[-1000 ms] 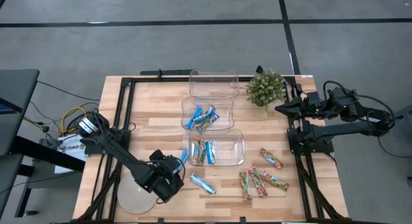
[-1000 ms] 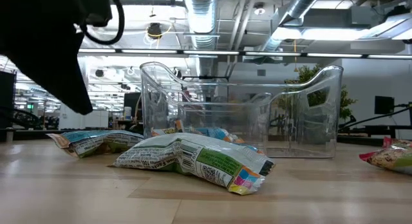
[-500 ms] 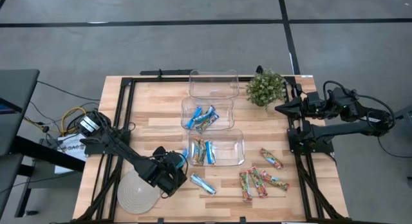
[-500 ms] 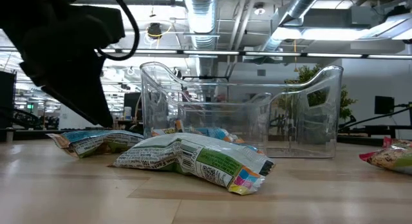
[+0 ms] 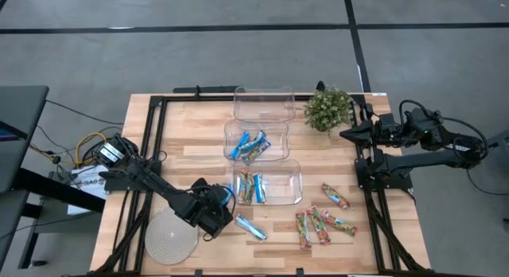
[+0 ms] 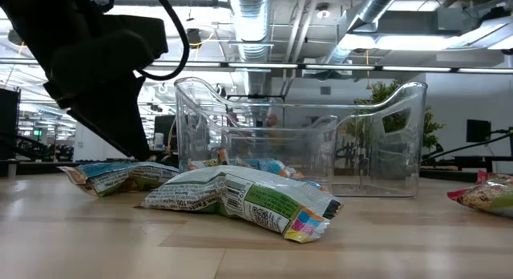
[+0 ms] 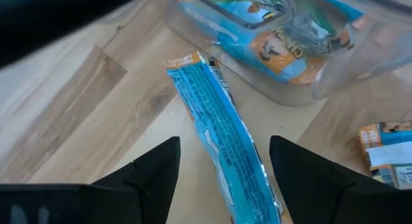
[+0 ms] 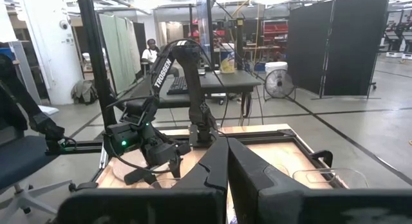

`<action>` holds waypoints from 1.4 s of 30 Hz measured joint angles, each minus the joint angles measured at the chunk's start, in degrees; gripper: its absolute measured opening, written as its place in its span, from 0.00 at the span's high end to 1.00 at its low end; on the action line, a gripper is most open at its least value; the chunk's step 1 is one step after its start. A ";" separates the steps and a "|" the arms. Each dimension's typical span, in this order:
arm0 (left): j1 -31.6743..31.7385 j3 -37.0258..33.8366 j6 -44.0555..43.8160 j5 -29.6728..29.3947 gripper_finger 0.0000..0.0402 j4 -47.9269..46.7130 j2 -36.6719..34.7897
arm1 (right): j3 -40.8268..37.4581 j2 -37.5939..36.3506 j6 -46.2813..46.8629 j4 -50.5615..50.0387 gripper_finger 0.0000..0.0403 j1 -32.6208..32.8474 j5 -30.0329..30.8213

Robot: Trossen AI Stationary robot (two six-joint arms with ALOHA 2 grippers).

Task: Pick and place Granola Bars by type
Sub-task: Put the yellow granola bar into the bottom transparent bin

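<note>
From above, the left gripper (image 5: 225, 216) hangs over a loose blue bar (image 5: 250, 228) just beside the nearest clear bin (image 5: 296, 175), which holds blue-wrapped bars; red-green-orange bars (image 5: 320, 224) lie unsorted nearby. At table height, wrappers lie before the bin. The left wrist view shows fingers (image 7: 149, 176) spread wide, straddling the bar, nothing gripped. The right gripper (image 8: 226, 161) waits shut at the table's far corner.

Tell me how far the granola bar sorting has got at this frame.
Done: the middle bin and near bin each hold several bars. In hand: the open left gripper straddles a loose blue bar, not yet gripped. Left: that bar, the red-green-orange bars, and the empty far bin. The shut right gripper waits.
</note>
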 joint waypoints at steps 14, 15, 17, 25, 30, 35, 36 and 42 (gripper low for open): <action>0.09 -3.72 1.82 1.22 0.42 4.30 -0.02 | 0.00 0.01 -0.02 0.00 1.00 -0.01 0.00; 0.09 -3.72 2.19 1.45 0.42 4.30 -0.02 | 0.00 0.02 0.01 0.00 1.00 -0.01 -0.01; 0.11 -3.72 2.80 1.86 0.42 4.31 0.24 | 0.00 0.01 0.00 0.00 1.00 -0.02 -0.01; 0.35 -3.13 1.90 4.94 0.42 4.69 3.34 | 0.00 0.01 -0.01 0.03 1.00 -0.02 -0.01; 0.34 -2.84 1.50 4.58 0.42 4.49 3.48 | 0.00 0.02 0.01 0.00 1.00 0.00 -0.02; 0.33 -2.78 1.54 4.94 0.47 4.45 3.54 | 0.00 0.02 -0.01 0.00 1.00 -0.02 -0.02; 0.33 -2.78 1.57 5.08 0.49 4.53 3.56 | 0.00 0.02 0.00 0.00 1.00 0.00 -0.02; 0.31 -2.78 1.68 5.49 0.64 4.67 3.63 | 0.00 0.02 0.00 0.00 1.00 -0.02 -0.01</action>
